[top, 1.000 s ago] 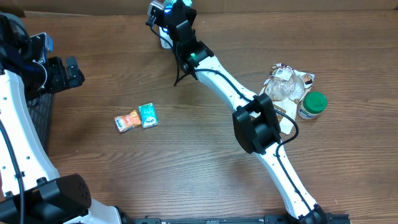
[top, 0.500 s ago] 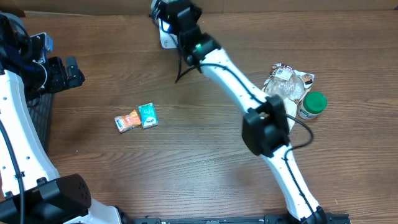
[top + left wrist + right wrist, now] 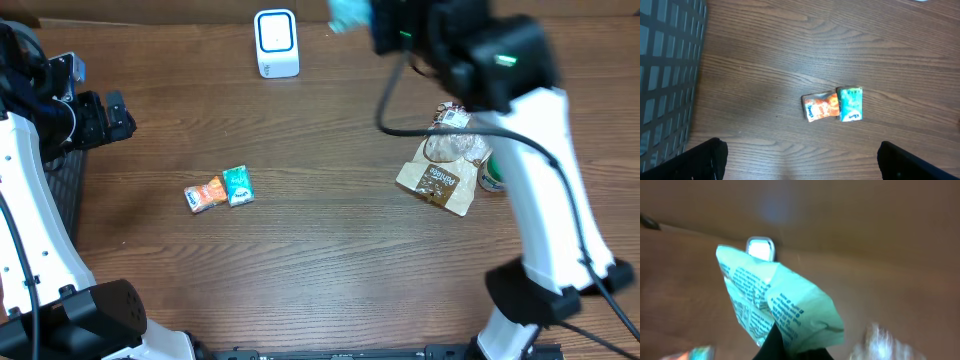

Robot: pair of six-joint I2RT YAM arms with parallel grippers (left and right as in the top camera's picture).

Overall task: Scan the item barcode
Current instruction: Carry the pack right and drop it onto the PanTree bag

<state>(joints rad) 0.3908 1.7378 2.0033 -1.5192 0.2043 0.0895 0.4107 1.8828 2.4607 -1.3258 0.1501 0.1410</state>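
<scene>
Right fingers (image 3: 771, 342) pinch a green packet (image 3: 775, 305); left fingers (image 3: 705, 159) spread wide.

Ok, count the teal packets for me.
2. One teal packet lies on the table beside an orange packet; a second teal packet is pinched in the right claw. Others may hide under the brown bag.
</scene>
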